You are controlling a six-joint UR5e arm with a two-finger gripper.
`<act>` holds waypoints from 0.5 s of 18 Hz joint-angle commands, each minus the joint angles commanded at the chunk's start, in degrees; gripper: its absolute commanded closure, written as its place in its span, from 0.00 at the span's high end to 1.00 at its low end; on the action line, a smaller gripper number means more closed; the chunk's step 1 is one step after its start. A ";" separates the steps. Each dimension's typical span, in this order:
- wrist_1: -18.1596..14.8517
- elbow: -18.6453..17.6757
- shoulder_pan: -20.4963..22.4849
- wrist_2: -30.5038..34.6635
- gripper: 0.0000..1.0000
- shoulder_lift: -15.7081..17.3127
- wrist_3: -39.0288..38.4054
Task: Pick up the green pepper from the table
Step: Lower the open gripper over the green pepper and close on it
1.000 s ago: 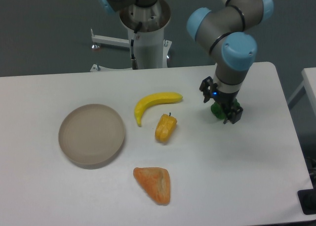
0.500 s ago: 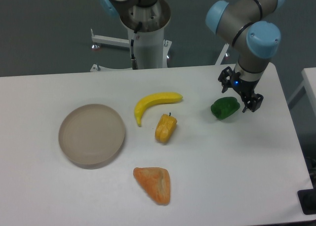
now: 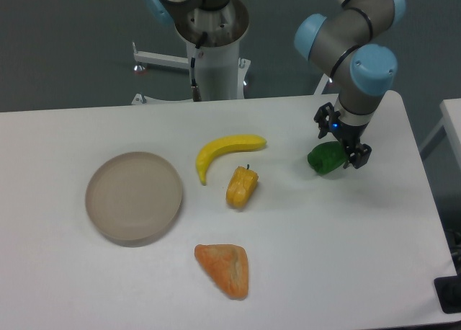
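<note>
The green pepper (image 3: pixel 326 158) sits on the white desk (image 3: pixel 346 258) right of the banana (image 3: pixel 225 151), end effector (image 3: pixel 343 143) spread and empty at its right shoulder — light, glossy, likely slippery, so pinch across the lumpy middle.

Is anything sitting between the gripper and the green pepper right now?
Nothing visible does. The gripper hangs right over the green pepper at its right side, overlapping it in this view. The banana and yellow pepper lie well off to the left on the table.
</note>
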 joint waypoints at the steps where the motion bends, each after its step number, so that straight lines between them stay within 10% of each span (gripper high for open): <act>1: 0.00 -0.26 -0.09 0.00 1.00 0.00 -0.17; 8: 2.89 -1.85 -0.09 -0.09 0.99 -0.79 1.14; 9: 3.34 -2.11 -0.09 -0.09 0.88 -1.05 1.14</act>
